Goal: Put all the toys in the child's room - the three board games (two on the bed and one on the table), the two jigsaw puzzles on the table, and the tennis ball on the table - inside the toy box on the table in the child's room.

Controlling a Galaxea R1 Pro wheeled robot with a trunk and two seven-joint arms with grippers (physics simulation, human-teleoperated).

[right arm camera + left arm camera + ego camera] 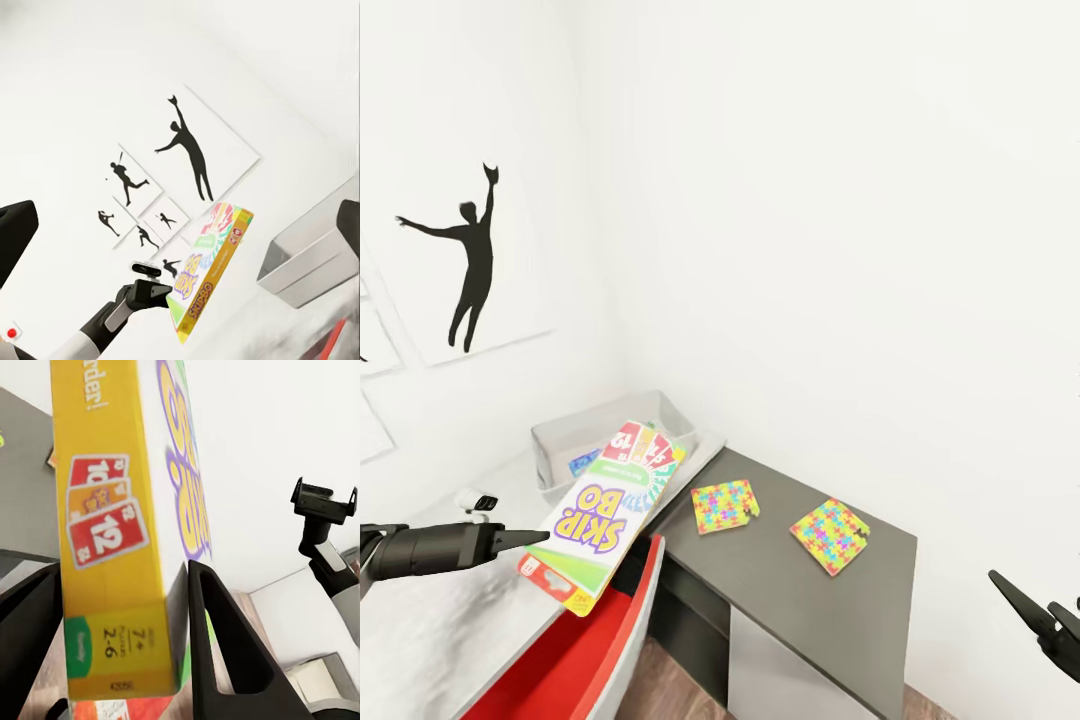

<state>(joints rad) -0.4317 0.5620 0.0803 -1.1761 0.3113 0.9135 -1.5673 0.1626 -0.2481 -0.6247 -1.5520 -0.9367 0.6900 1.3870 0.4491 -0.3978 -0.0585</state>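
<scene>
The left gripper point(525, 541) holds the SKIP-BO board game point(610, 510) tight in its jaws, and next it should go into the far toy box point(575, 440) on the worktop point(450, 630), I think.

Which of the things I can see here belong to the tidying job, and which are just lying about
Part of the job:
- game box, held in the left gripper
- toy bin on the desk
- two puzzles on the dark desk top

Just lying about:
- silhouette pictures on the wall
- red chair beside the desk
</scene>
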